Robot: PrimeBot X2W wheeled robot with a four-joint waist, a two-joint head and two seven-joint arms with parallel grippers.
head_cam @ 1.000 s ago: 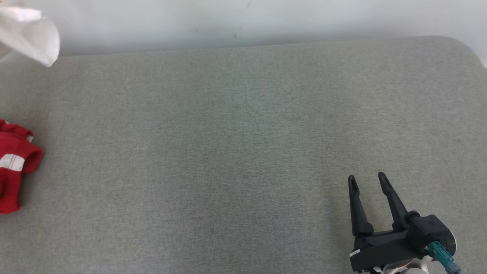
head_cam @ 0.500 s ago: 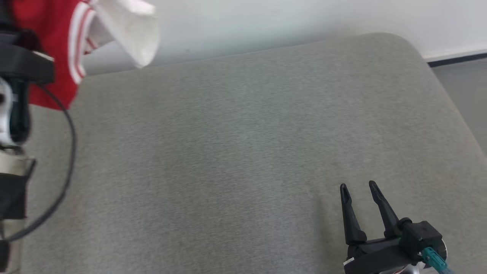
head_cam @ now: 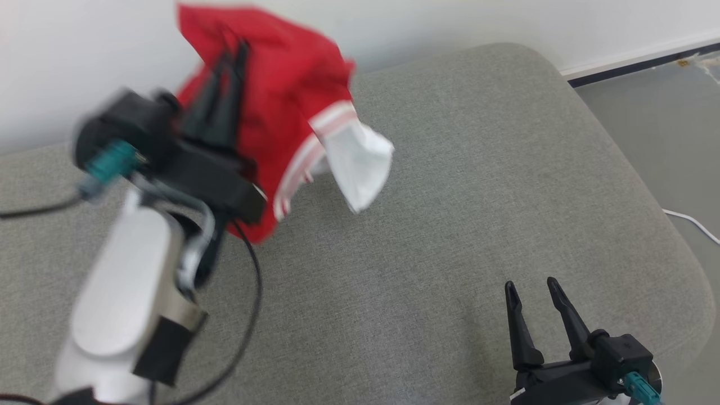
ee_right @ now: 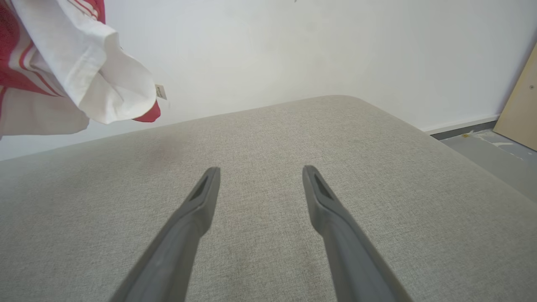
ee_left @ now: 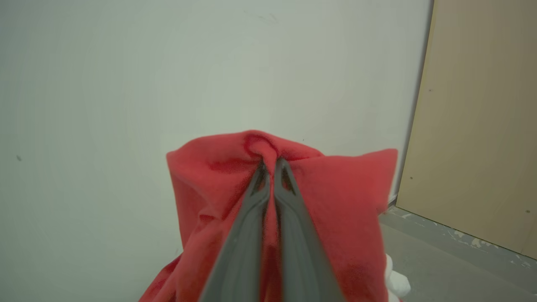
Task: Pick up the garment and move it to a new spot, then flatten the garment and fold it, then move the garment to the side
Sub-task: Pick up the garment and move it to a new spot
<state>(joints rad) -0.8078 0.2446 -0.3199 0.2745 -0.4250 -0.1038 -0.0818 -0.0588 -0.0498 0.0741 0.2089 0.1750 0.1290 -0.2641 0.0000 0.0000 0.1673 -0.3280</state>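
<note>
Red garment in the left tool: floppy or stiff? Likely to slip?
Likely floppy: the red garment drapes from one pinch in the left tool, white sleeve dangling. Probably light: that pinch carries it all. Slip seems unlikely; cloth puckers around the shut tips.

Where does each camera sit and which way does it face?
Head view: on the head, angled down at the grey cushion; left claw holds the red garment, right claw open.
Left wrist view: along its shut fingers, facing the wall.
Right wrist view: low over the cushion, facing the wall.
Shared: head and right wrist catch the white sleeve.
</note>
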